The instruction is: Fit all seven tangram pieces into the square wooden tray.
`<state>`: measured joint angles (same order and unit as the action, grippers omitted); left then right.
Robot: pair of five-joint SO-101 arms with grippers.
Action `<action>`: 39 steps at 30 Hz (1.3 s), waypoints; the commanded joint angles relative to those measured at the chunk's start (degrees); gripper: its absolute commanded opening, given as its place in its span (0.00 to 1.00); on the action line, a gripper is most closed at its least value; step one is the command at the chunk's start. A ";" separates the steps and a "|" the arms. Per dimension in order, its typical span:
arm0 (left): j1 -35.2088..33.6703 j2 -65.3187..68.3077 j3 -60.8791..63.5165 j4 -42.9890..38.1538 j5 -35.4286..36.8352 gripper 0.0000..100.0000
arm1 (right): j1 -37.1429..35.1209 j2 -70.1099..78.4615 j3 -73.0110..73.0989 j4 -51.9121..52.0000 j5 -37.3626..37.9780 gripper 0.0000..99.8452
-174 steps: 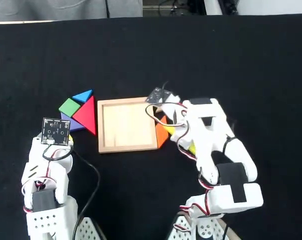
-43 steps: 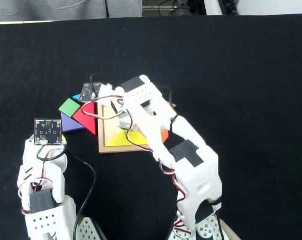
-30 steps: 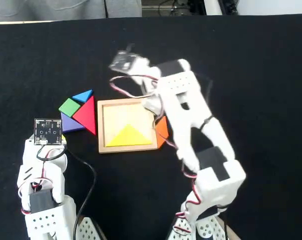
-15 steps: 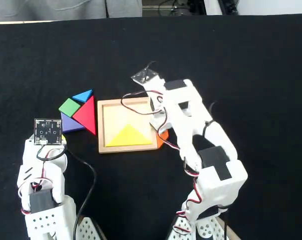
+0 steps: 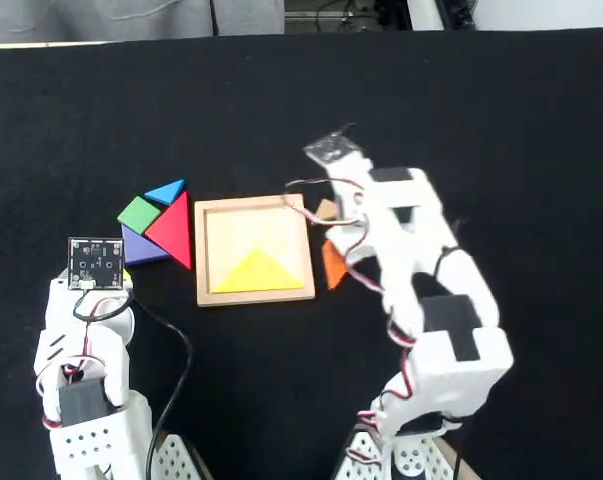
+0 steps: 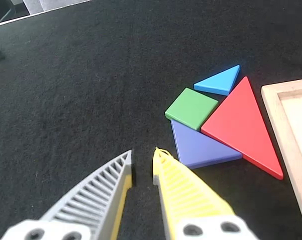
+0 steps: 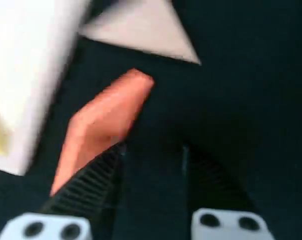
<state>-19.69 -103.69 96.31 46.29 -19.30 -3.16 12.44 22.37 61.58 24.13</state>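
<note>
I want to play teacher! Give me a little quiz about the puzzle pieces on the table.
1. Which piece lies inside the wooden tray? A) red triangle B) yellow triangle C) green square
2. True or false: the orange piece lies outside the tray, near the right tool.
3. Fill in: the cluster ahead of the left tool holds ____ pieces.
Key: 1 B. 2 True. 3 Four.

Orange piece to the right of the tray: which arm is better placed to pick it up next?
Right. Its open gripper hangs close by the orange piece, beside the wooden tray; the left gripper sits on the tray's other side, by the purple piece.
</note>
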 commanded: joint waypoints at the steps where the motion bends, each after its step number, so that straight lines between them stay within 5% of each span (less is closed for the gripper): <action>1: -0.04 -0.62 1.10 -0.53 0.00 0.08 | 4.13 -4.26 -0.31 0.88 0.88 0.16; 7: -0.04 -0.62 1.10 -0.62 0.00 0.08 | -2.20 -14.11 1.45 4.84 1.05 0.17; 16: 0.04 -0.62 1.10 -0.62 0.00 0.08 | -13.71 -18.86 10.59 -4.84 -8.26 0.17; 39: 0.04 -0.53 1.10 -0.53 0.09 0.08 | -15.56 -7.08 7.08 -5.63 -10.37 0.17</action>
<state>-19.69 -103.69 96.31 46.29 -19.30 -18.46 3.38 32.31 56.75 14.11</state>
